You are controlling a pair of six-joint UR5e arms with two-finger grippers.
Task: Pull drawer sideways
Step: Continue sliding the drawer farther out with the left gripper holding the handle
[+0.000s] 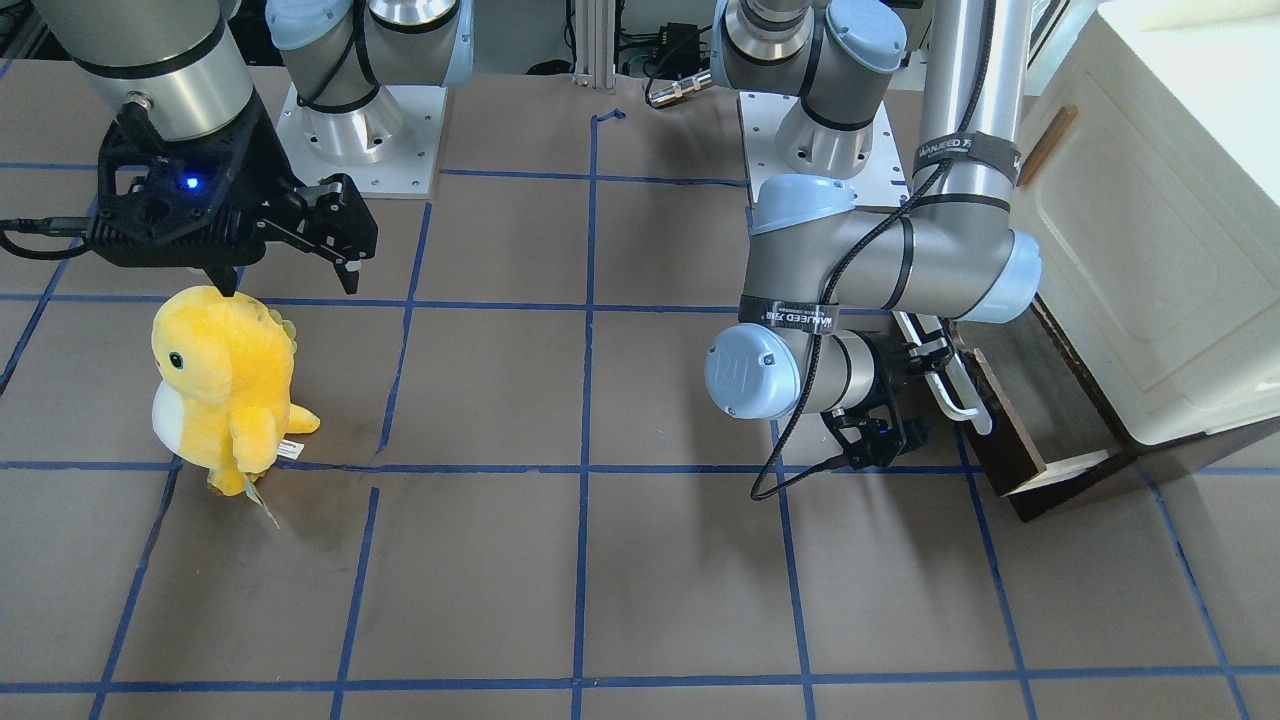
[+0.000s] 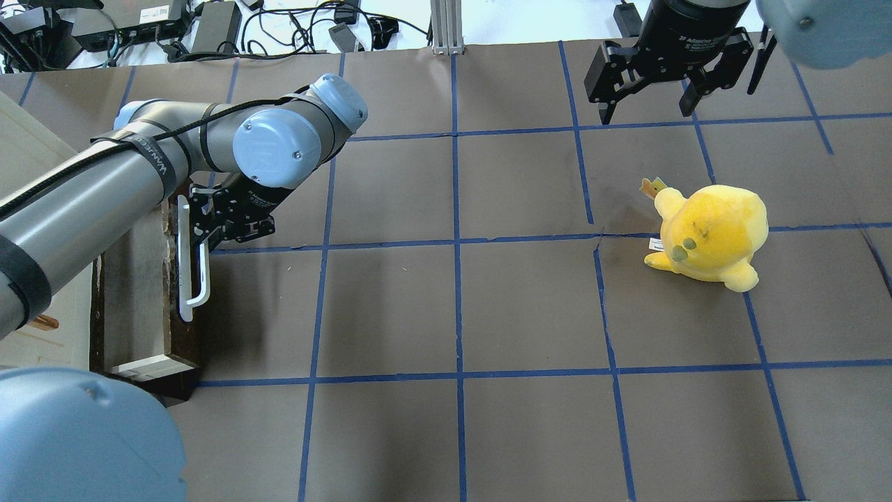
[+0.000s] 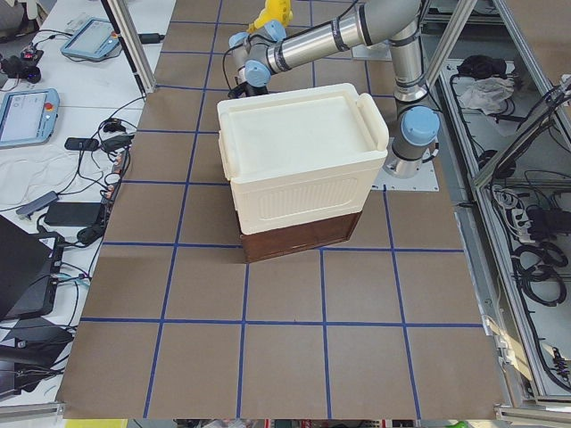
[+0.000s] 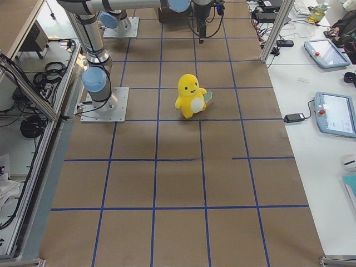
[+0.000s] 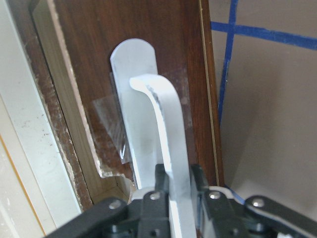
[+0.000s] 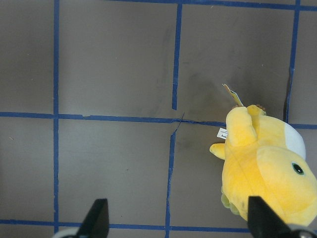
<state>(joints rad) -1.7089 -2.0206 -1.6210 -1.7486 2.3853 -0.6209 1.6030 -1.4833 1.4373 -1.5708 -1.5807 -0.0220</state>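
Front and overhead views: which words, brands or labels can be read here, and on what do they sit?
"WANJEED": black strap on the left arm, front view; a second strap reads the same.
"WANJEED": arm strap, overhead view.
"Adaptive": black collar above the right claw; the rest is too small.
Yellow toy: its white tag is too small to read.

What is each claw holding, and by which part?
Left claw grips the drawer by its white bar handle, near one end; right claw hangs open, holding nothing.
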